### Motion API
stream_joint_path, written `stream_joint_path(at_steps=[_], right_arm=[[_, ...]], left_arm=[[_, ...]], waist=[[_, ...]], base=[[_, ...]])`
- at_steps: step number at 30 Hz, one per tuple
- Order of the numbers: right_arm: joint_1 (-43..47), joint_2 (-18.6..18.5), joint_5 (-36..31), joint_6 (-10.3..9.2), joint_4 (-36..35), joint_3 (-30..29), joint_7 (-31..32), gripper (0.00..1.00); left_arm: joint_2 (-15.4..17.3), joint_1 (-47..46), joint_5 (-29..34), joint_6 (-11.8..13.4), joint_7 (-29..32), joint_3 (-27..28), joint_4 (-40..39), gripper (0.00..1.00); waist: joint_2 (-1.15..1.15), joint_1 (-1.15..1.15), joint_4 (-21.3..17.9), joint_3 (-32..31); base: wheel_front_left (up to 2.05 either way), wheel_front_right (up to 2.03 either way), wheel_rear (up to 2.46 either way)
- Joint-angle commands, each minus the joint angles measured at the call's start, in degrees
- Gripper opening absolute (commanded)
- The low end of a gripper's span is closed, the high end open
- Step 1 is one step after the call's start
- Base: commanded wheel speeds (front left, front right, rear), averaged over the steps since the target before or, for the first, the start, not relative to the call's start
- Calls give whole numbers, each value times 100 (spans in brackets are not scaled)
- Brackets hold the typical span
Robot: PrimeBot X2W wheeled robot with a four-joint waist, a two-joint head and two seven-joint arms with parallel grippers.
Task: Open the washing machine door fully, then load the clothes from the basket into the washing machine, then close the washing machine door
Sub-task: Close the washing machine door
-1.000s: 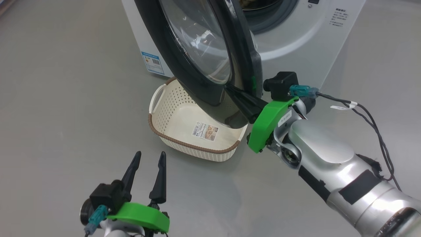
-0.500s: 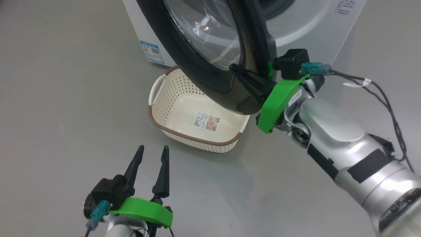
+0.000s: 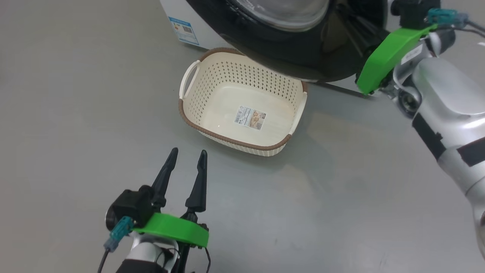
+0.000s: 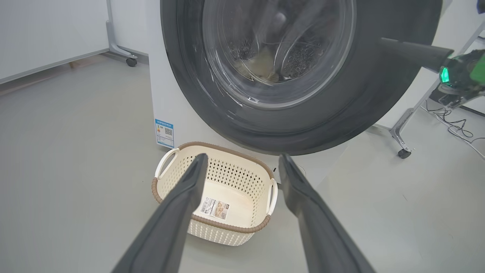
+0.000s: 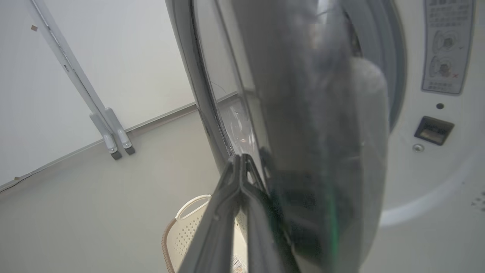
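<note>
Below one door (image 3: 288,49) sits one basket (image 3: 242,74); left claw (image 3: 188,152) spread, right claw (image 5: 240,157) closed.

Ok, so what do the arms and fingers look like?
The left gripper and right gripper each have two long, tapering dark fingers on a bright green bracket, with a black camera block and a teal cable connector. The right forearm is silver with black tape patches.

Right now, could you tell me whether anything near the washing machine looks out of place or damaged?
Nothing stands out. The basket sits upright on the floor, empty but for its label sticker, and nothing looks spilled or broken.
</note>
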Motion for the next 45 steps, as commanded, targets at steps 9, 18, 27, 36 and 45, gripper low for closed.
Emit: stream_joint_path(at_steps=[9, 18, 27, 36, 45], right_arm=[[-799, -375, -376, -17, 512, -919, -66, 0], [-772, -398, -1486, -17, 662, -2550, -67, 0], [-522, -15, -2123, -17, 552, -3199, -67, 0], [-167, 339, -1968, -17, 307, -3000, -67, 0], [715, 300, -1725, -17, -483, -2477, -68, 0]], left_arm=[[24, -313, -238, 28, -63, -110, -276, 100], [23, -259, -208, 22, -63, -143, -270, 100], [23, -210, -193, 13, -63, -178, -195, 100], [23, -201, -145, 25, -63, -124, -150, 100], [23, -185, 112, -80, -63, 82, -18, 100]], waist=[[0, -1, 468, 215], [0, -1, 646, 191], [0, -1, 631, 140], [0, -1, 429, 32], [0, -1, -51, -347]], base=[[0, 0, 0], [0, 0, 0], [0, 0, 0], [0, 0, 0], [0, 0, 0]])
